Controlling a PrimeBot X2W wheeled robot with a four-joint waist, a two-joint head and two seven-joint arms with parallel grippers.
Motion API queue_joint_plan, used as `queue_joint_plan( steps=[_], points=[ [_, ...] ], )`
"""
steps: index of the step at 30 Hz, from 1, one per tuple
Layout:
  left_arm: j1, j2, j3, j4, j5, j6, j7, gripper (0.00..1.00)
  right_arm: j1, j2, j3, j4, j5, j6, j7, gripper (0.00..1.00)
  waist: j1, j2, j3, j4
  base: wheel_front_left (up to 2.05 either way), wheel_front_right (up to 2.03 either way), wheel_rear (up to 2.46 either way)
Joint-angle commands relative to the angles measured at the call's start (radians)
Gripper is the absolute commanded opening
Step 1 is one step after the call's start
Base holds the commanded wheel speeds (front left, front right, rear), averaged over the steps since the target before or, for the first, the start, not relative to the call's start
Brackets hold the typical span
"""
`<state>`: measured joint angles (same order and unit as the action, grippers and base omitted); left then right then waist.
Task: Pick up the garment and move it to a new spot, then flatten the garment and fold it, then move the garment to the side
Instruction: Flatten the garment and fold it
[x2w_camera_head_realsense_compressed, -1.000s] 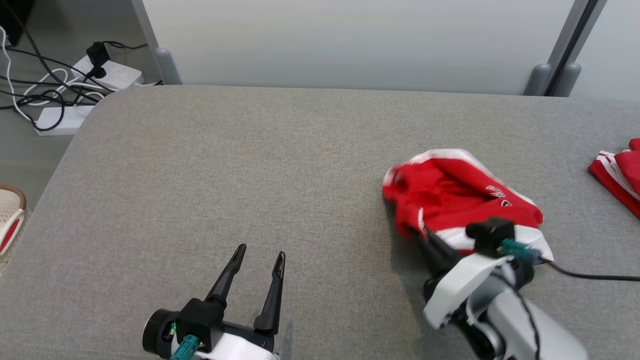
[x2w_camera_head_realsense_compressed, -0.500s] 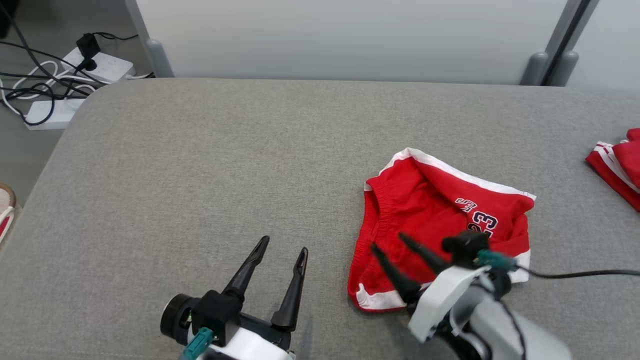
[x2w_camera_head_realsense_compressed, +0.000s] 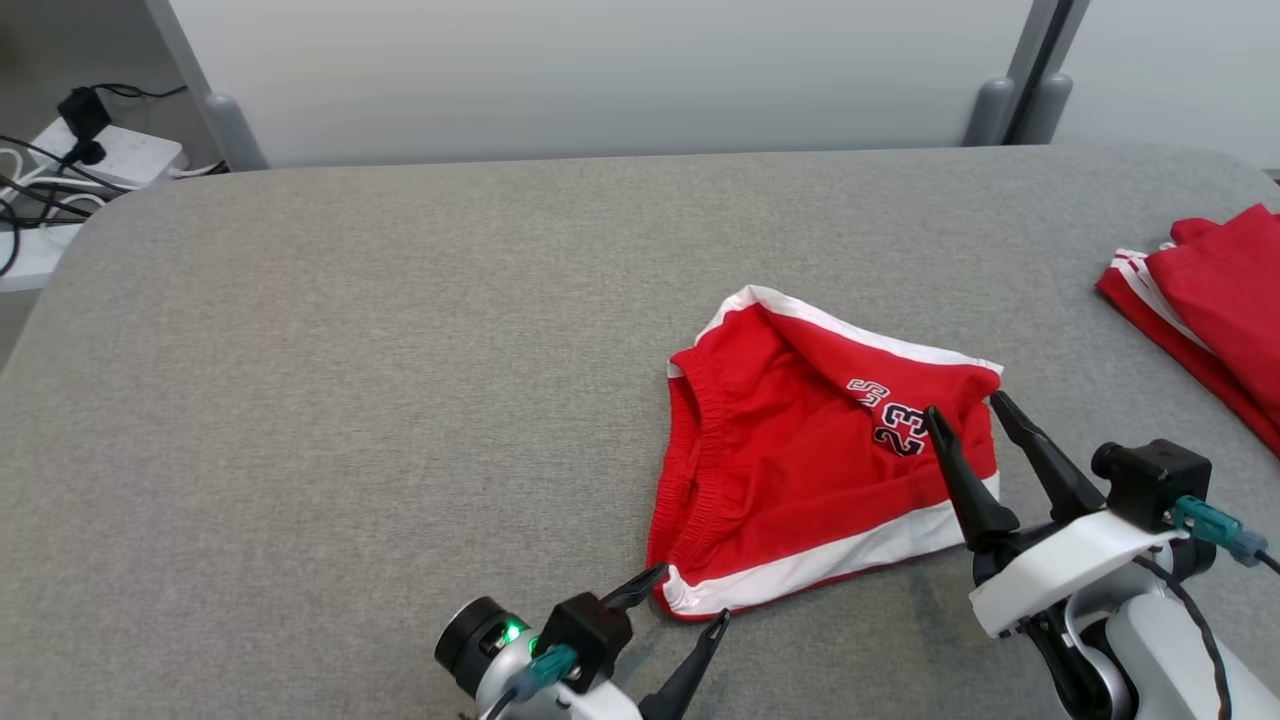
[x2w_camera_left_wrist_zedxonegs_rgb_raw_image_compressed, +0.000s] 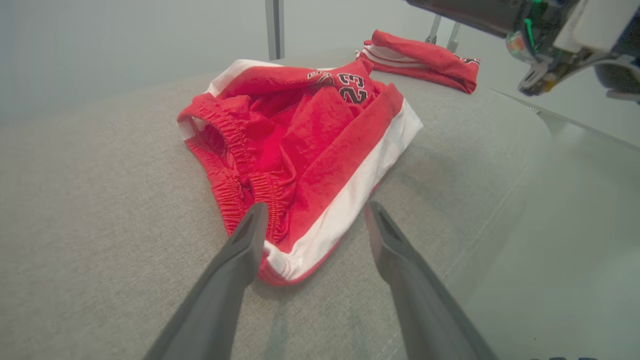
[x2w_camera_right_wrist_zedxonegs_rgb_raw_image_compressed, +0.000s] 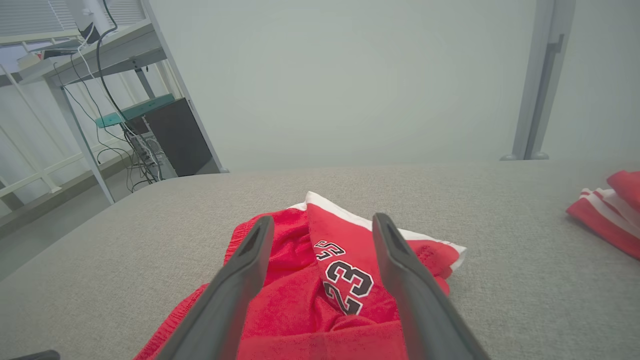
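**Inspector:** What does one view give that another lacks?

**Assessor:** The head view takes in the whole garment (x2w_camera_head_realsense_compressed: 800, 470): red shorts with a white hem, rumpled, lying on the table (x2w_camera_head_realsense_compressed: 350, 400). The left wrist view adds its gathered waistband, gaping toward the camera. The right wrist view adds a desk (x2w_camera_right_wrist_zedxonegs_rgb_raw_image_compressed: 90, 45) hung with cables and a dark cabinet (x2w_camera_right_wrist_zedxonegs_rgb_raw_image_compressed: 172, 137) beyond the garment.

**Inspector:** Surface and room?

**Assessor:** The table top is grey fabric. A pale wall panel (x2w_camera_head_realsense_compressed: 600, 80) stands behind the garment. A second folded red piece (x2w_camera_head_realsense_compressed: 1210, 290) lies well apart to its right, and power strips (x2w_camera_head_realsense_compressed: 100, 150) sit on the floor far to its left.

**Inspector:** End effectors?

**Assessor:** The left end effector (x2w_camera_head_realsense_compressed: 690, 595) is spread wide, astride the garment's near hem corner and gripping nothing. I cannot tell if it touches. The right end effector (x2w_camera_head_realsense_compressed: 963, 404) is spread wide over the numbered edge, empty.
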<state>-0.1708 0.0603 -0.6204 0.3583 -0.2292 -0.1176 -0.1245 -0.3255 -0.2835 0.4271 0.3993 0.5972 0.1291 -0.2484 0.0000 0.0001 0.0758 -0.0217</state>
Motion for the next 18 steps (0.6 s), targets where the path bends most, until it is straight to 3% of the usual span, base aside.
queue_joint_plan(
  steps=[1,12,13,15,18],
  points=[
    [-0.074,0.008,0.015,0.007,0.010,-0.006,0.018,1.00,0.005,0.000,0.003,-0.037,-0.015,0.002,-0.013,1.00,0.0000,-0.0001,0.007,-0.012,0.00,0.00,0.00],
    [-0.207,-0.002,-0.045,0.211,0.016,0.002,0.197,1.00,0.022,0.015,-0.016,-0.072,-0.036,0.002,-0.013,1.00,0.0000,-0.0001,0.037,-0.054,0.00,0.00,0.00],
    [-0.211,-0.002,-0.044,0.216,0.010,0.002,0.206,0.96,0.021,0.016,-0.018,-0.074,-0.037,0.002,-0.013,1.00,0.0000,-0.0001,0.039,-0.056,0.00,0.00,0.00],
    [-0.216,-0.002,-0.043,0.224,0.003,0.004,0.214,0.76,0.020,0.017,-0.023,-0.077,-0.038,0.002,-0.013,1.00,0.0000,-0.0001,0.040,-0.060,0.00,0.00,0.00],
    [-0.217,-0.001,-0.042,0.234,-0.001,0.006,0.220,0.69,0.020,0.020,-0.024,-0.079,-0.037,0.002,-0.013,1.00,0.0000,-0.0001,0.039,-0.063,0.00,0.00,0.00]
  ],
)
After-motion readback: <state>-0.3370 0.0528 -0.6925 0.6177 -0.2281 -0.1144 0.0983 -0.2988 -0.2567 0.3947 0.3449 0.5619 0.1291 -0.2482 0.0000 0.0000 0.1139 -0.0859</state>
